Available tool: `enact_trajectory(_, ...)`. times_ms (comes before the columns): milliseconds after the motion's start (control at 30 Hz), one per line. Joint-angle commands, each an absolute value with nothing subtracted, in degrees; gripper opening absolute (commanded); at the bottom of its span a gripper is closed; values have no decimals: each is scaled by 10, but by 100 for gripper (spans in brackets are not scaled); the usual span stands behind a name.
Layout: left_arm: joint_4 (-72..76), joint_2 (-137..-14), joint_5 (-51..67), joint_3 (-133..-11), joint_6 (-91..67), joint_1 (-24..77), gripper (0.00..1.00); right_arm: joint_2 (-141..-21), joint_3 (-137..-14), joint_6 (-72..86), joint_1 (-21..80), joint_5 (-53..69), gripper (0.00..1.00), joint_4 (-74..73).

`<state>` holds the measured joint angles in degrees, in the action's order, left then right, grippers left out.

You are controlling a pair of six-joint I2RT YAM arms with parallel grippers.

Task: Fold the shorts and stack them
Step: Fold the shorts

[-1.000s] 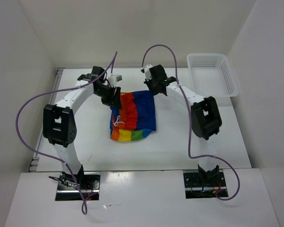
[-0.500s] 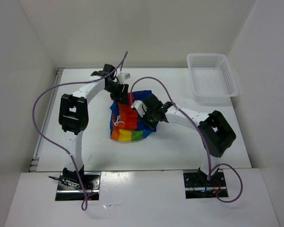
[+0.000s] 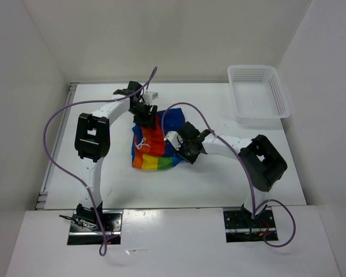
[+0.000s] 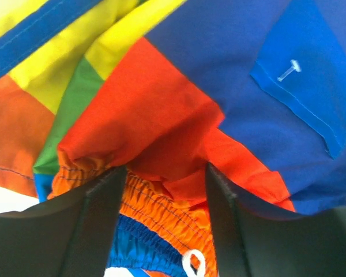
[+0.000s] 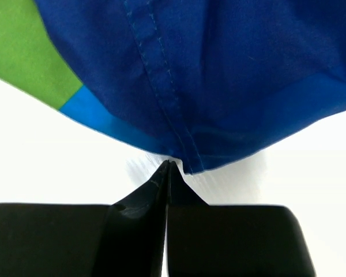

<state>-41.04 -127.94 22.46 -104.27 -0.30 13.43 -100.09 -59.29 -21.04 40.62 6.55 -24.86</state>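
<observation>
Nearest me, my right gripper (image 5: 168,166) has its fingers pressed together, empty beside the blue hem at the shorts' (image 3: 154,143) near right edge. The shorts lie bunched mid-table (image 3: 219,179), rainbow stripes up, drawstring on the left. At their far edge my left gripper (image 4: 164,172) stands with fingers spread, red cloth and the gathered waistband between them. The white mesh basket (image 3: 258,95) sits in the far right corner, well apart.

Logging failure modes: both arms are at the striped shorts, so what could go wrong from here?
The right jaws are shut beside the blue hem of the shorts, not yet holding it; if they pinch only the very edge, it may slip free when pulled. The left jaws stand apart around the bunched waistband; if that hold is loose, the cloth could drag and crumple.
</observation>
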Motion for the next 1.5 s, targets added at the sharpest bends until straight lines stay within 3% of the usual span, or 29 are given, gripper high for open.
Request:
enact_trajectory(0, -396, -1218, 257, -1050, 0, 132, 68, -973, -636, -252, 405, 67, 0, -267)
enact_trajectory(33, -402, -1203, 267, -1050, 0, 127, 71, -965, -648, -252, 405, 67, 0, -278)
enact_trajectory(100, -403, -1147, 289, -1050, 0, 120, 84, -941, -680, -235, 387, 100, 39, -288)
enact_trajectory(167, -403, -1095, 296, -1043, 0, 110, 97, -930, -707, -181, 337, 152, 69, -280)
enact_trajectory(267, -397, -1057, 270, -999, 0, 92, 99, -947, -720, -68, 261, 201, 77, -237)
enact_trajectory(367, -397, -1056, 244, -936, 0, 80, 99, -982, -720, -40, 245, 236, 85, -220)
enact_trajectory(667, -408, -1118, 242, -845, 0, 64, 99, -1083, -725, 39, 235, 262, 88, -157)
enact_trajectory(767, -408, -1145, 242, -839, 0, 64, 99, -1094, -706, 66, 235, 267, 82, -141)
enact_trajectory(900, -408, -1182, 268, -833, 0, 64, 99, -1100, -682, 85, 235, 273, 54, -135)
enact_trajectory(933, -408, -1187, 273, -833, 0, 64, 94, -1100, -673, 85, 235, 273, 37, -135)
enact_trajectory(967, -413, -1199, 279, -833, 0, 64, 89, -1093, -667, 85, 235, 273, 29, -135)
enact_trajectory(1033, -413, -1209, 279, -849, 0, 64, 80, -1088, -667, 79, 235, 268, 16, -141)
enact_trajectory(1067, -413, -1215, 279, -849, 0, 64, 78, -1082, -660, 73, 235, 268, 16, -142)
enact_trajectory(1100, -418, -1216, 279, -856, 0, 64, 78, -1082, -660, 63, 235, 268, 21, -142)
enact_trajectory(1133, -418, -1216, 279, -862, 0, 64, 81, -1077, -660, 57, 235, 268, 52, -148)
enact_trajectory(1167, -418, -1216, 279, -862, 0, 64, 88, -1070, -660, 49, 235, 268, 66, -148)
enact_trajectory(1233, -418, -1205, 279, -867, 0, 64, 92, -1056, -677, 21, 235, 268, 84, -166)
enact_trajectory(1333, -424, -1184, 266, -873, 0, 59, 100, -1035, -721, -34, 235, 259, 100, -210)
enact_trajectory(1467, -429, -1108, 250, -885, 0, 47, 100, -979, -789, -91, 210, 229, 100, -278)
